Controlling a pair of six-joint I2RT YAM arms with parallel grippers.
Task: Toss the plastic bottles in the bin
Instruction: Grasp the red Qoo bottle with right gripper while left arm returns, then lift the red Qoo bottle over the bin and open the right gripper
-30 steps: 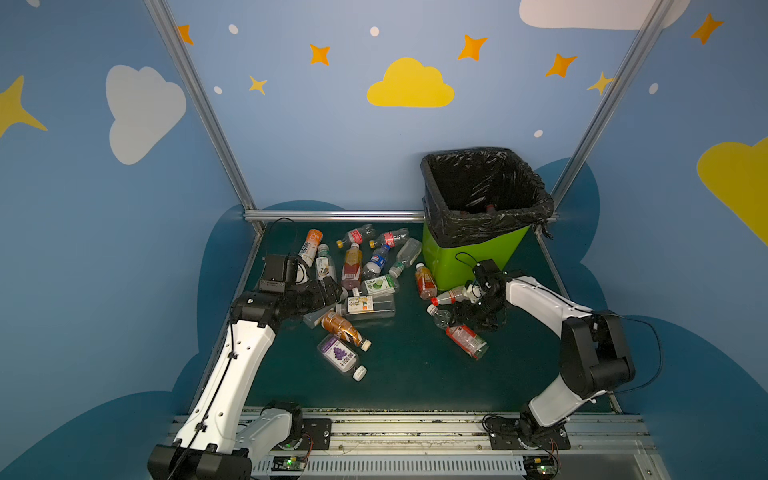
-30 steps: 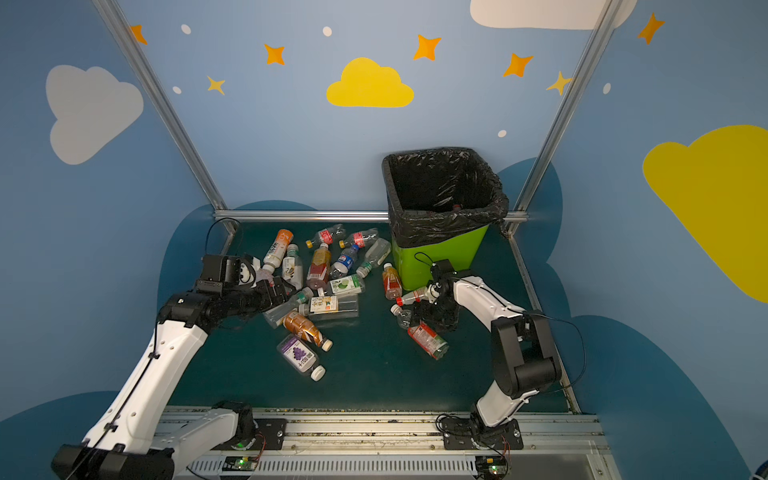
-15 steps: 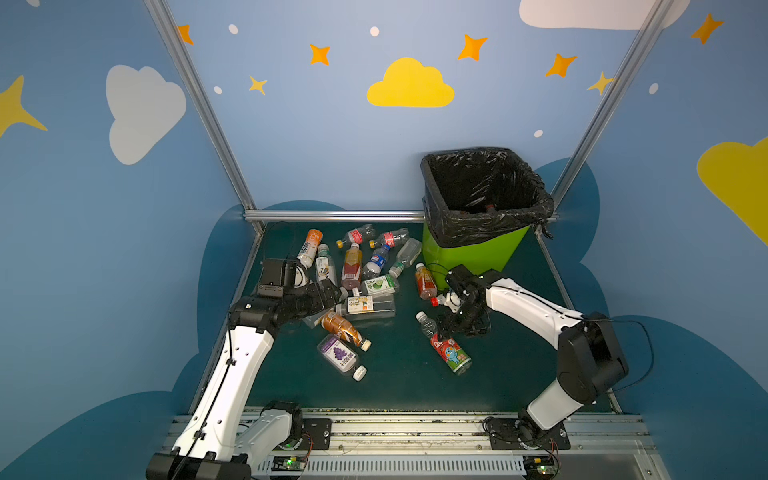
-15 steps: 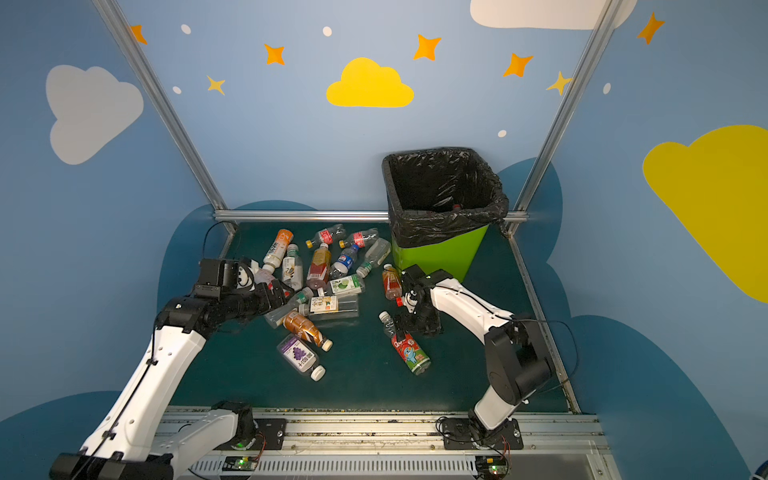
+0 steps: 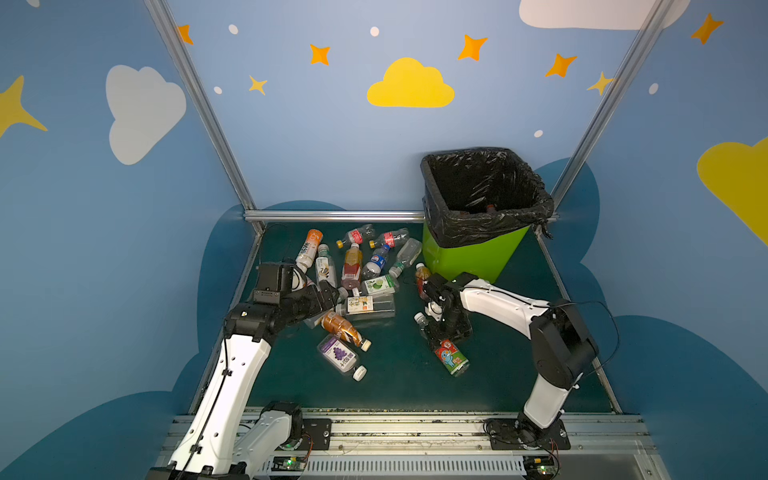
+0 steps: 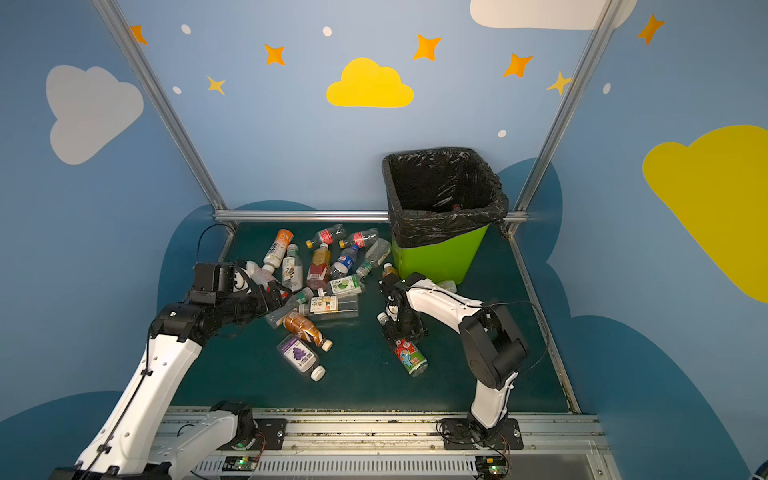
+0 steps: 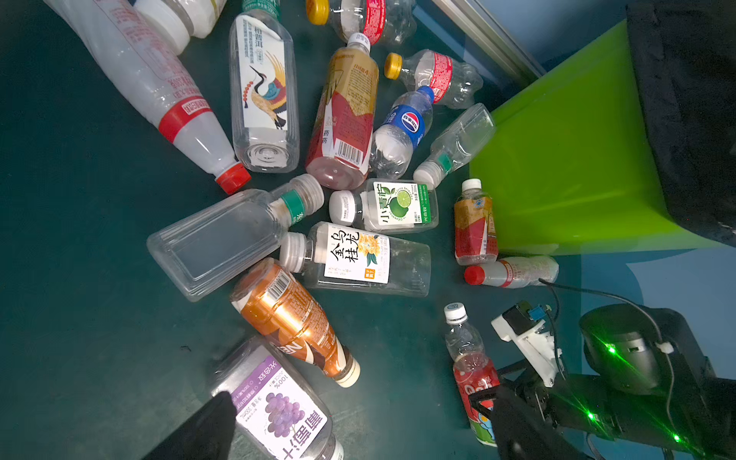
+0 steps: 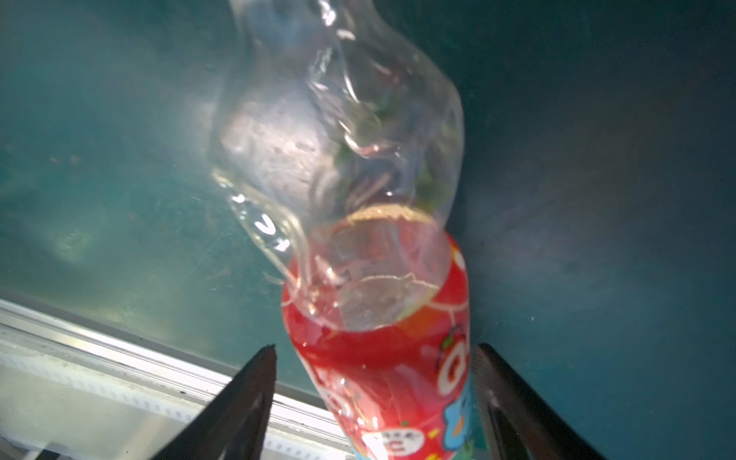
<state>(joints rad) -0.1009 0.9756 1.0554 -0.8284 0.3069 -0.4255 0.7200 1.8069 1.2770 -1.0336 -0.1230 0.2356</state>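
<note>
Two fingers of the right gripper point(image 8: 374, 348) straddle the red-labelled bottle point(image 5: 449, 356), jaws partly apart, with a sliver of mat showing beside one finger. That bottle lies flat on the green mat point(image 5: 395, 390), right of centre. The left gripper point(image 5: 330, 296) is spread wide and empty at the left edge of the plastic bottles point(image 5: 353, 266) heaped toward the far side. The bin point(image 5: 469, 257) stands upright at the far right.
</note>
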